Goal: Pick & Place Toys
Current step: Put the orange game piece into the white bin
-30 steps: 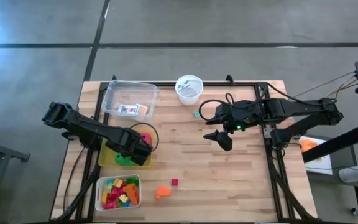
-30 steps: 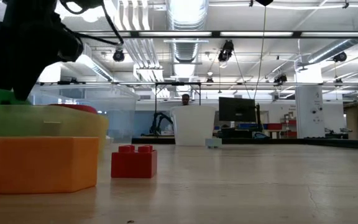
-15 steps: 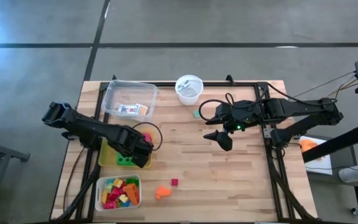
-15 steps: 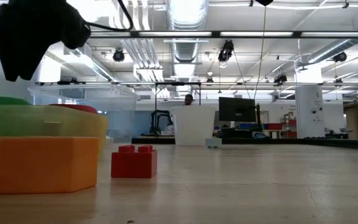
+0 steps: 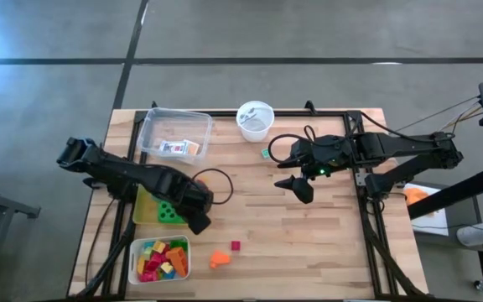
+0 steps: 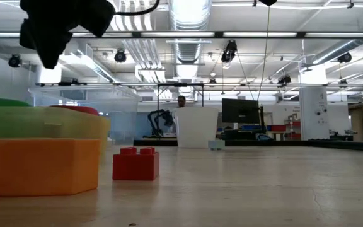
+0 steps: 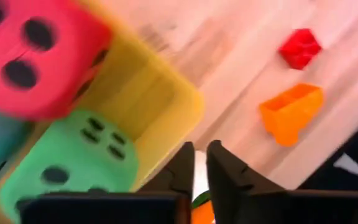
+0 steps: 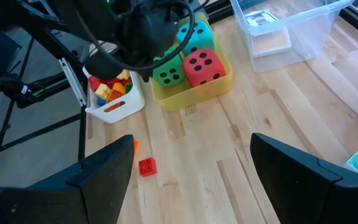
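On the left half of the wooden surface (image 5: 309, 243), the left gripper (image 5: 200, 223) hangs above the boards just past the near corner of the yellow tray (image 5: 145, 208), toward the centre. In the left wrist view its fingers (image 7: 225, 180) are clenched almost together, with only a thin gap, and nothing is grasped between them.

The yellow tray holds all three foam dice: the green die (image 8: 168, 71), the red die (image 8: 200, 65) and the teal die (image 8: 197, 39), packed against one another. The left arm covers part of this tray in the high view.

The white tray (image 5: 133, 257), nearer the front edge, is filled with small bright blocks (image 5: 163, 258) in red, orange, yellow and green. Two toys lie loose on the boards beside it: an orange block (image 5: 218, 259) and, just beyond it, a small red block (image 5: 236, 246). The two are near each other but not touching.

The clear tray (image 5: 153, 123) at the back left contains the card packs (image 5: 179, 148). The white round cup (image 5: 255, 119) stands at the back centre, and a small teal piece (image 5: 266, 153) lies near it.

The right gripper (image 5: 302, 190) hovers over the middle of the surface on the right side, its fingers (image 8: 312, 171) released, spread wide and empty.
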Tool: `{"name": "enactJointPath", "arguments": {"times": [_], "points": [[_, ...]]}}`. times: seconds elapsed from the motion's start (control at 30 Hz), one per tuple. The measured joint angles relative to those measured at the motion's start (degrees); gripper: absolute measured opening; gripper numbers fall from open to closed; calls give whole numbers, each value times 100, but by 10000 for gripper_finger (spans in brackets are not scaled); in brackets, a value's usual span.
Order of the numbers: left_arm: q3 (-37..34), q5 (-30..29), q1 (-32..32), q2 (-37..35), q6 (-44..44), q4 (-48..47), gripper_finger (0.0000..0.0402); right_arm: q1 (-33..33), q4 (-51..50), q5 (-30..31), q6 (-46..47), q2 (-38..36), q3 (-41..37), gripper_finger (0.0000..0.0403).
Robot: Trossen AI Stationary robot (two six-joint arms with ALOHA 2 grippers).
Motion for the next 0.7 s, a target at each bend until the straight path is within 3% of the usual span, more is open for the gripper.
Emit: {"name": "enactJointPath", "arguments": {"times": [0.13, 0.27, 0.53, 0.7], "points": [[-6, 34, -109, 0, 728, 397, 6, 0, -2, 0, 47, 0, 0, 317], [-8, 131, -277, 0, 1295, 767, 10, 0, -2, 0, 75, 0, 0, 317], [-23, 224, -745, 7, 2451, 1229, 59, 0, -2, -1, 107, 0, 0, 317], [-166, 191, -930, 11, 2499, 1760, 123, 0, -2, -2, 105, 0, 0, 317]]}}
